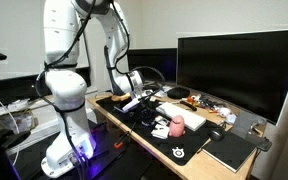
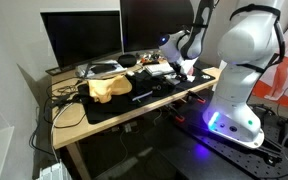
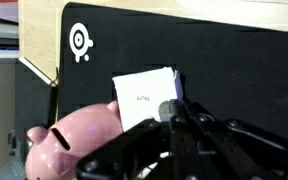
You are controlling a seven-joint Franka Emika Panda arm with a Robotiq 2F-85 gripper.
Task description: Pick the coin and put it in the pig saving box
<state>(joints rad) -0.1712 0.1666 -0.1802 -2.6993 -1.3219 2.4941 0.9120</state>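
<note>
Wrist view of a black Robotiq gripper (image 3: 172, 122) whose fingers converge to a narrow gap and pinch a small grey round coin (image 3: 167, 110) at their tips. The coin is held off the surface. In this view it overlaps the lower right corner of a white rectangular paper card (image 3: 144, 88) that lies flat on a black desk mat (image 3: 224, 60) bearing a white circular logo (image 3: 79, 42).

The pink, rounded, smooth plastic pig saving box (image 3: 74, 142) occupies the lower left of the wrist view, just beside the gripper, and part of it is hidden by the gripper's frame. A dark slit (image 3: 56, 135) marks its upper surface. The coin is apart from that slit, to its right in this view. A light wooden desk (image 3: 42, 45) borders the mat.

In an exterior view, the pig saving box (image 1: 179, 123) stands on the mat near the front edge of the desk, touching or just beside small white blocky items (image 1: 162, 131). The gripper (image 1: 136, 100) hangs low over the mat near them, carried by the white jointed robot arm (image 1: 64, 45). A large black monitor (image 1: 239, 70) stands at the back of the desk, and a flat black pad (image 1: 229, 151) lies at the front corner.

In an exterior view from the opposite side, the gripper (image 2: 181, 68) is low over the mat, and a crumpled tan cloth (image 2: 106, 88) lies well apart from it. The coin is too small to see in both exterior views.
</note>
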